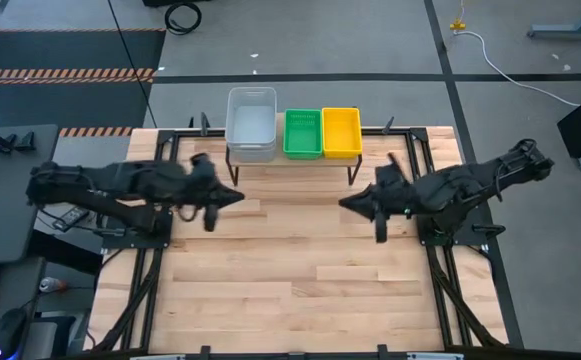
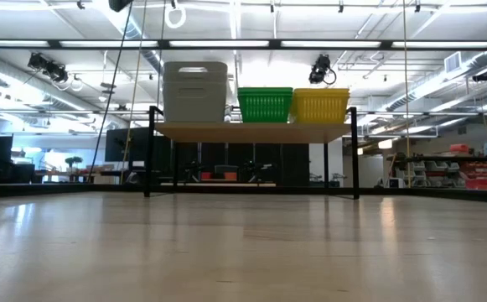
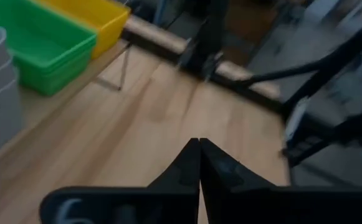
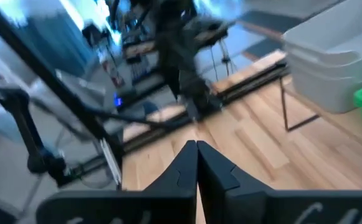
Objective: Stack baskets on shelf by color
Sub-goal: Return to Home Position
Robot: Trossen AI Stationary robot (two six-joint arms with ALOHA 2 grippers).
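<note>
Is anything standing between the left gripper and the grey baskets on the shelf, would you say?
Nothing visible: only bare tabletop separates the shut left gripper from the light grey plastic baskets on the wooden shelf.

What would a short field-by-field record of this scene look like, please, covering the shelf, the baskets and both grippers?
shelf: light wooden top on black legs, at the far edge of the table
grey baskets: stacked on the shelf, at the left arm's end
green baskets: stacked in the middle of the shelf
yellow baskets: stacked at the right arm's end, beside the green ones
left gripper: shut, holding nothing, above the table in front of the shelf
right gripper: shut, holding nothing, above the table opposite the left one
</note>
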